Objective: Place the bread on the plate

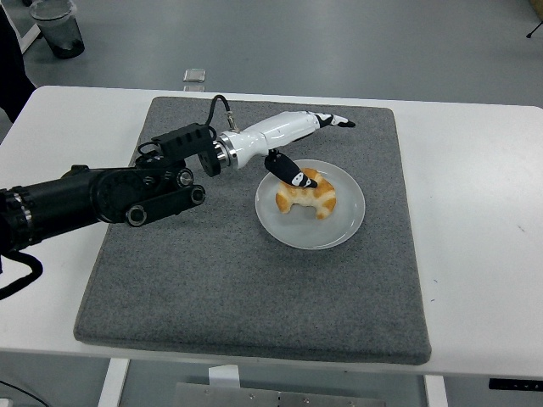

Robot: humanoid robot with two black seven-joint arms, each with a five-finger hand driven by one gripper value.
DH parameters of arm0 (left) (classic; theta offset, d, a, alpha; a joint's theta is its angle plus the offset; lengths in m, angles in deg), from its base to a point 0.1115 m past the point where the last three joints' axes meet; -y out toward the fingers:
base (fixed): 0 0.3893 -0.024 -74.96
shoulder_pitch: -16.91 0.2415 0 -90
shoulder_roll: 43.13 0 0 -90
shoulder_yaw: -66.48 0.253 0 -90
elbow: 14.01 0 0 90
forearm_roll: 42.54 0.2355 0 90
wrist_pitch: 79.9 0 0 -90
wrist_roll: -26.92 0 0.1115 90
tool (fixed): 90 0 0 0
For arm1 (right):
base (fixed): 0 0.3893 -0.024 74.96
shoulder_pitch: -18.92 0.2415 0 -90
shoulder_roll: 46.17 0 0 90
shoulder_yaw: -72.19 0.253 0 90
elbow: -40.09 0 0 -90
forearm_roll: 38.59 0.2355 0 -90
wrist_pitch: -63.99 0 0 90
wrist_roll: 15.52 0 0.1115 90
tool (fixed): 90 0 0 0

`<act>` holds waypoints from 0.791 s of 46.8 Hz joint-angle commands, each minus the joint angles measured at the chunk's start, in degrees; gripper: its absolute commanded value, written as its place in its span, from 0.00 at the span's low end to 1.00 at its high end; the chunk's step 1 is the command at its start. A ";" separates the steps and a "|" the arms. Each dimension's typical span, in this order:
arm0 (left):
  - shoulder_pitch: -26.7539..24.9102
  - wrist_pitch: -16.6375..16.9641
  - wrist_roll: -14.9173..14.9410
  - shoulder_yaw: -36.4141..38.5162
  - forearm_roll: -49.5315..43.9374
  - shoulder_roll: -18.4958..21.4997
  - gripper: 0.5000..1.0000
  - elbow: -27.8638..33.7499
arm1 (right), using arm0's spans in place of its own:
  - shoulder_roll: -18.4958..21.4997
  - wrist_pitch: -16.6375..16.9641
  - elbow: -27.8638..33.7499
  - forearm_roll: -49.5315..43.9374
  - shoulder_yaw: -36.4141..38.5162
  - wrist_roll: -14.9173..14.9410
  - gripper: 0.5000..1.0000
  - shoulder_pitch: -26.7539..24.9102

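A golden croissant-like bread (309,195) lies on the white plate (343,229) on the grey mat. My left hand (307,146), white with black fingertips, hovers above the plate's far-left side. Its fingers (336,121) are stretched out flat over the mat and its thumb (287,169) points down toward the bread. The hand is open and holds nothing. The right arm is out of view.
The grey mat (254,297) covers the middle of the white table (475,220). A small clear object (194,75) sits at the table's far edge. A dark bin (56,25) stands on the floor at the top left.
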 commanded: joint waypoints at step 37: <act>-2.76 -13.32 3.21 -13.13 -50.03 7.64 0.98 -8.10 | 0.00 0.27 0.00 0.00 0.00 0.00 0.86 0.09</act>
